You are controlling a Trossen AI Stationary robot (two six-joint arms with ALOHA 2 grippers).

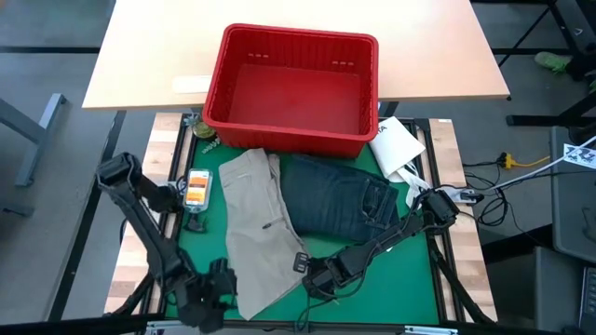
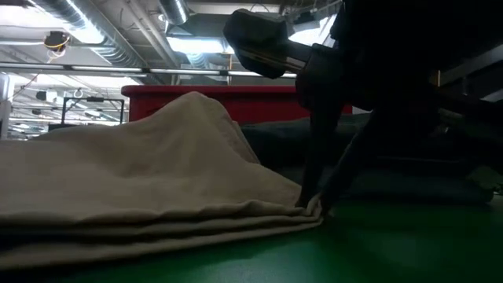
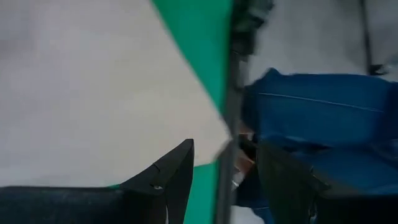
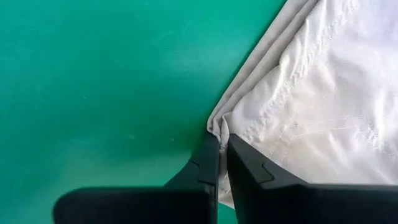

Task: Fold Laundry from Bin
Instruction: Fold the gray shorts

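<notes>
The tan khaki trousers [image 1: 256,228] lie folded in layers on the green mat [image 1: 372,288], left of the dark blue jeans [image 1: 340,200], which lie flat beside them. Both garments lie just in front of the red bin [image 1: 298,35] at the far side, which shows nothing inside. My right gripper [image 1: 307,270] is shut on the trousers' near right corner. My left gripper [image 1: 209,298] hangs open at the table's near left, beside the trousers' near left corner. In the left wrist view my left gripper [image 3: 233,180] has nothing between its fingers. My right gripper pinches the near right corner of the folded khaki trousers [image 4: 219,124] between its two fingers, several layers together. The fingers [image 2: 314,196] slant down onto it from the table's right. The corner sits low at the mat, and the rest of the trousers [image 2: 157,173] lies on the mat.
A white packet [image 1: 396,144] lies at the bin's right corner. A small orange and white object [image 1: 197,186] sits left of the trousers. Bare mat shows near the front edge, right of my right gripper. A wooden table [image 1: 140,56] stands behind, under the bin's far half.
</notes>
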